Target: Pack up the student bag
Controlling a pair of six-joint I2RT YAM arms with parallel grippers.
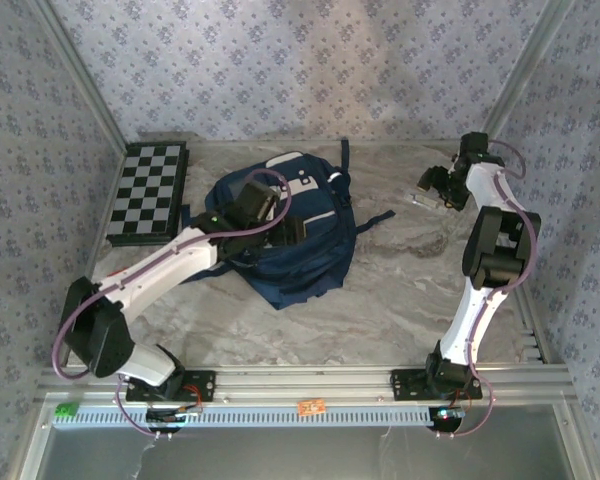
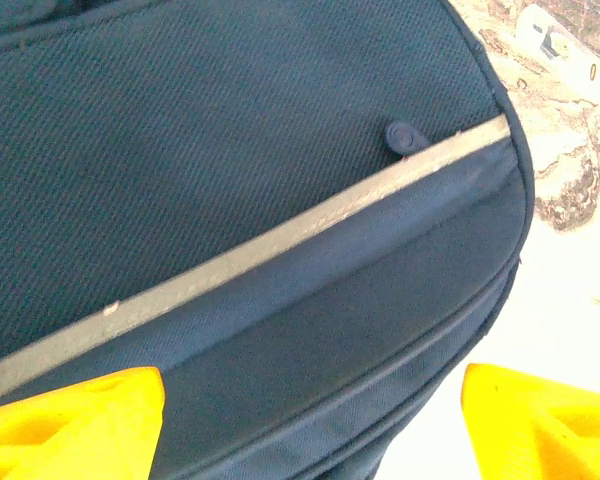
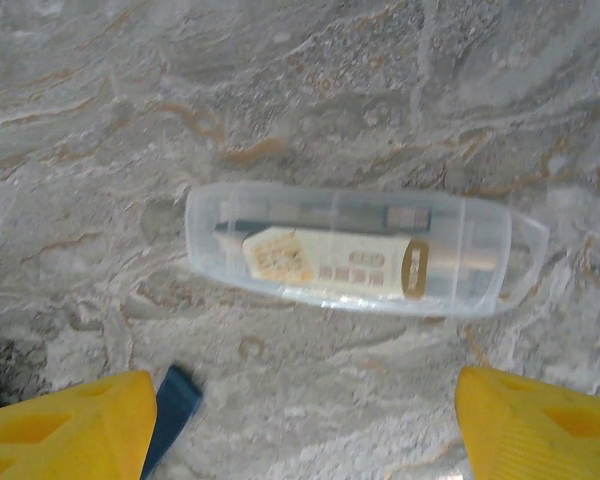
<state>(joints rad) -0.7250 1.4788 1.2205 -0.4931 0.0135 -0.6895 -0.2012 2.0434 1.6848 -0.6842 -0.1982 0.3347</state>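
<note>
Little seems done: the student bag (image 1: 298, 245) lies mid-table, the left gripper (image 2: 312, 415) poised just above it, fingers spread wide. The right gripper (image 3: 305, 420), likewise spread and empty, hovers over an unpacked clear case (image 3: 365, 250), far right.

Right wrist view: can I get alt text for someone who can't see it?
A clear plastic case with a cream-labelled item inside lies flat on the marbled table, untouched, beyond the right gripper, whose yellow fingers are spread wide. A dark blue strap end pokes in at lower left.
</note>
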